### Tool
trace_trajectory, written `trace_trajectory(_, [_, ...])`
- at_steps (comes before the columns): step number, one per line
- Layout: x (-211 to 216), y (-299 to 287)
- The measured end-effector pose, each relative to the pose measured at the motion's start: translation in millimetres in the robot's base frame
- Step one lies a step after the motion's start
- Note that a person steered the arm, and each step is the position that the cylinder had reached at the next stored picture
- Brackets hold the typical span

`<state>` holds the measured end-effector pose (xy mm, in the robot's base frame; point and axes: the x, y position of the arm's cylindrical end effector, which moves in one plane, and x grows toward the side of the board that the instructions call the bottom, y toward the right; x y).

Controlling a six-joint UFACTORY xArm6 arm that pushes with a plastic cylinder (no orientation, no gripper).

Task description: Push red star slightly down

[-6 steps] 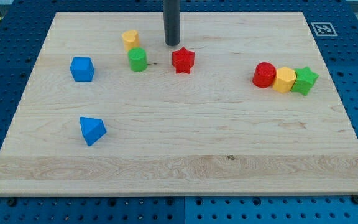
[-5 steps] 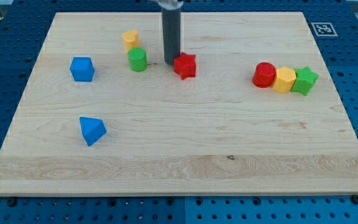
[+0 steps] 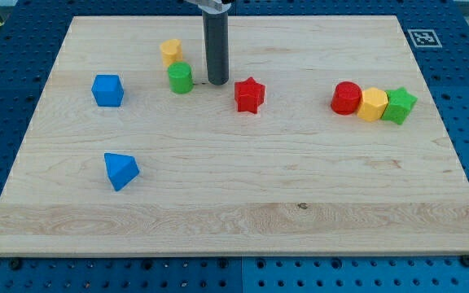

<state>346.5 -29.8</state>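
Note:
The red star [image 3: 250,94] lies on the wooden board [image 3: 234,203] a little above the middle, right of the green cylinder [image 3: 180,78]. My tip [image 3: 217,81] rests on the board between the green cylinder and the red star, up and to the left of the star, with a small gap to it. The rod rises straight to the view's top edge.
A yellow block [image 3: 170,52] sits above the green cylinder. A blue cube [image 3: 107,89] and a blue wedge [image 3: 120,171] are at the left. A red cylinder [image 3: 346,98], a yellow block [image 3: 373,104] and a green star [image 3: 400,105] stand in a row at the right.
My tip came down from above the red star and pushed it down and to the right. The tip has since drawn back to the left, off the star.

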Motion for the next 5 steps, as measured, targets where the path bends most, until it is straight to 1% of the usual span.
trace_trajectory(1, [4.0, 50.2])
trace_trajectory(4, [8.1, 56.0])
trace_trajectory(5, [49.7, 56.8])
